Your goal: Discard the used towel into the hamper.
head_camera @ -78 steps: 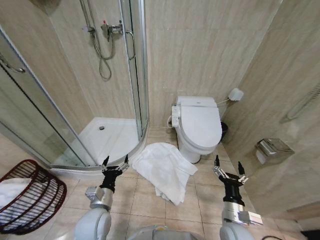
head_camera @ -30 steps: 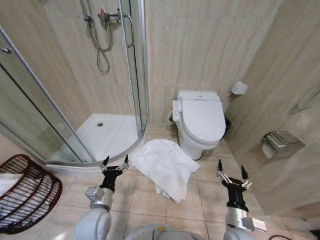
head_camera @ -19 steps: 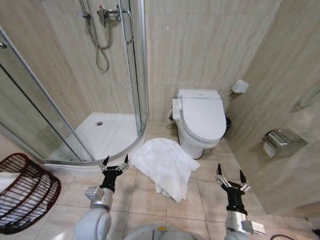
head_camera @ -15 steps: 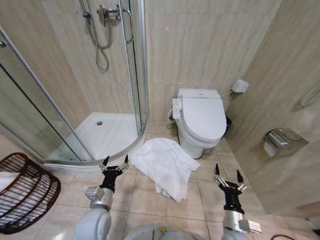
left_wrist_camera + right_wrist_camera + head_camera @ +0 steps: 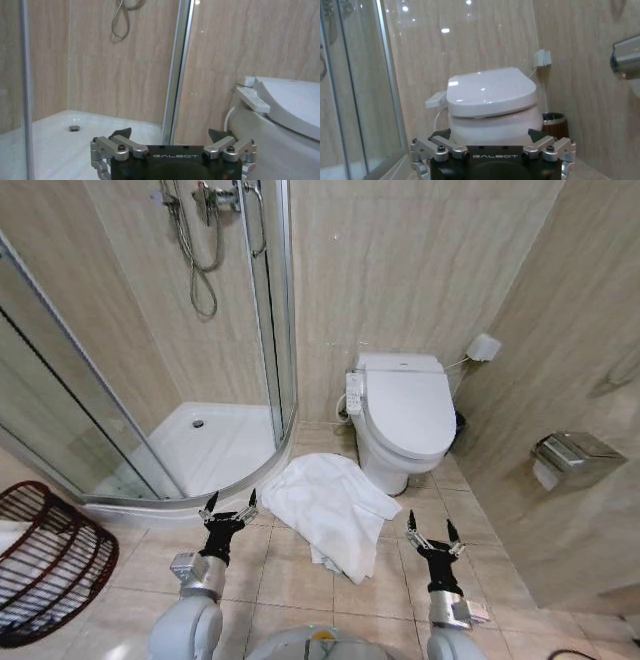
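So the crumpled white cloth towel [image 5: 328,511] is lying on the beige tiled floor [image 5: 290,585], dead centre, with the white closed-lid toilet [image 5: 402,423] just past it at about 1 o'clock and the curved glass shower enclosure [image 5: 150,360] off at 10 o'clock. The hamper, a round reddish-brown openwork wire basket [image 5: 45,562], sits way over at 9 o'clock, standing upright, and a bit of white fabric shows inside it at the picture's edge.

The left gripper [image 5: 229,506] hovers at roughly 9 o'clock from the towel, just beside its near-left edge, prongs spread apart, holding nothing. The right gripper [image 5: 431,530] hangs at about 4 o'clock from the towel, near but not touching it, fingers also spread wide with nothing between them. In the right wrist view there's a small dark round bin [image 5: 554,123] tucked beside the toilet.
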